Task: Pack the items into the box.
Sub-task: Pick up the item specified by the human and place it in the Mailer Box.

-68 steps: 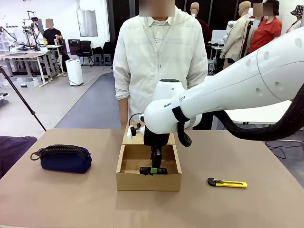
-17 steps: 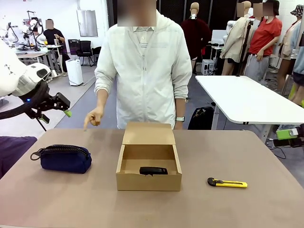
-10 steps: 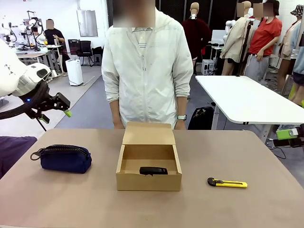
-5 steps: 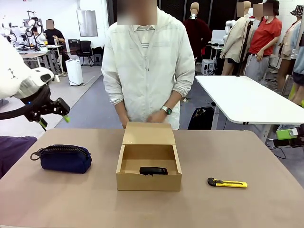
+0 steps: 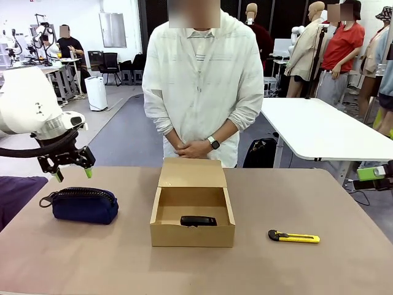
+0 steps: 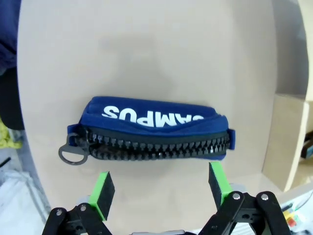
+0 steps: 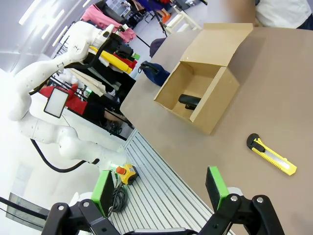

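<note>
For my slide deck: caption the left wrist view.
Open left gripper poised over the navy zippered pouch on the tan table, cardboard box alongside.

**One word on the pouch**

In my left wrist view I read white capital letters on the navy pouch (image 6: 151,128). They run along the fabric beside the black zipper, upside down to me, and seem to spell "CAMPUS".

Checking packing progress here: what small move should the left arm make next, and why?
Probably lower the left claw toward the navy pouch. The claw hangs just above the pouch with its jaws wide and empty. The black bar already lies in the box, so the pouch, outside on the table, looks like an item still to pack.
</note>
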`<state>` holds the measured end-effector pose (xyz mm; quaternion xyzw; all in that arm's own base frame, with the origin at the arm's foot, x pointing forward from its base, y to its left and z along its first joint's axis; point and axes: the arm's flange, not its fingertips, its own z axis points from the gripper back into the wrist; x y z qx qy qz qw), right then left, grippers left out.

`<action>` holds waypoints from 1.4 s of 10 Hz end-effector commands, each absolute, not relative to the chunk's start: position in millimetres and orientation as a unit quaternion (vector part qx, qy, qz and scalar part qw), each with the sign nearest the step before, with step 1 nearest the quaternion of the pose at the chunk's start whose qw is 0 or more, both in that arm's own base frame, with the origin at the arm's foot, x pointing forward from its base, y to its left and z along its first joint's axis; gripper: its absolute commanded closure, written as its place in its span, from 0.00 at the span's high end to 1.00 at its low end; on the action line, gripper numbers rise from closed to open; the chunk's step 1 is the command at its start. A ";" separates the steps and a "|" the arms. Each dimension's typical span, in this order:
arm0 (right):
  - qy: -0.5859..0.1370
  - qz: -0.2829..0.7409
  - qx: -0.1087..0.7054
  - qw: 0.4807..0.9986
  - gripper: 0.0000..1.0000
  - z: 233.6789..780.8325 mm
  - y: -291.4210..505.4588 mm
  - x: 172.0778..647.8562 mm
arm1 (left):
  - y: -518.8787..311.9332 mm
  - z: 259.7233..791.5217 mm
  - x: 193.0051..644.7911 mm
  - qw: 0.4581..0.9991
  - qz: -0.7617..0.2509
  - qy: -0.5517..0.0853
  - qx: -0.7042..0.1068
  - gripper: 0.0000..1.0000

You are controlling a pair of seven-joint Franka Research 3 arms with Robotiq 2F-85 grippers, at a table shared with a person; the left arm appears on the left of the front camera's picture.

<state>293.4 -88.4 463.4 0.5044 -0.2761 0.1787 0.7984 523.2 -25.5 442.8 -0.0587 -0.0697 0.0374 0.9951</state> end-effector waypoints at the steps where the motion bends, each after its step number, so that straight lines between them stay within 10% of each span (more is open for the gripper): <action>1: -0.282 0.179 0.511 0.792 1.00 465.9 -88.0 293.7 | -26.0 445.5 514.9 0.996 0.017 -0.073 -0.055 1.00; 4: -0.282 0.179 0.511 0.792 1.00 465.9 -88.0 293.7 | -27.7 443.2 523.8 0.995 0.034 -0.070 -0.059 1.00; 6: -0.282 0.179 0.511 0.792 1.00 465.9 -88.0 293.7 | -22.2 441.0 530.3 0.914 -0.385 -0.026 -0.124 1.00; 9: -0.282 0.179 0.511 0.792 1.00 465.9 -88.0 293.7 | -15.8 439.1 519.5 0.787 -0.606 -0.044 -0.107 1.00; 14: -0.282 0.179 0.511 0.792 1.00 465.9 -88.0 293.7 | -44.2 434.0 535.1 0.750 -0.648 -0.120 -0.053 1.00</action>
